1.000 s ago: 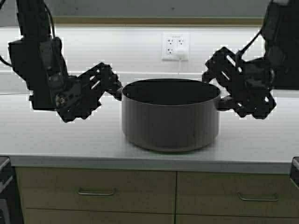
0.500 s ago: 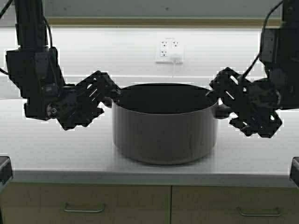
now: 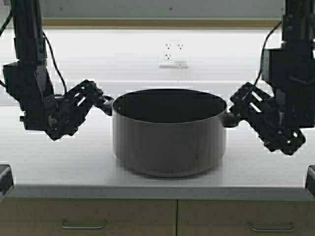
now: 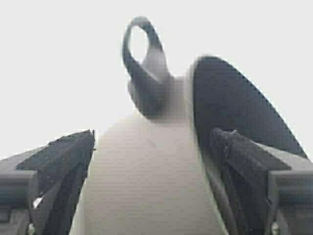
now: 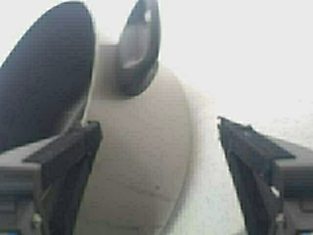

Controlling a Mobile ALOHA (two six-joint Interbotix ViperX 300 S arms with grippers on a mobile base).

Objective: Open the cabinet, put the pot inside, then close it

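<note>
We saw the pot standing on the bench, between our two sets of jaws. The left gripper and the right gripper were each wide open beside a loop handle, holding nothing. No open cabinet was in view, so we judged the lifting, placing and closing were all left to do.

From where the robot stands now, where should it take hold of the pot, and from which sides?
Best by the two small loop handles at the rim of the pot, one per gripper. The pot is wide and stands upright on the counter, so one gripper likely cannot span it. The left gripper comes from the left at its handle, the right gripper from the right at the other handle. Both are open.
</note>
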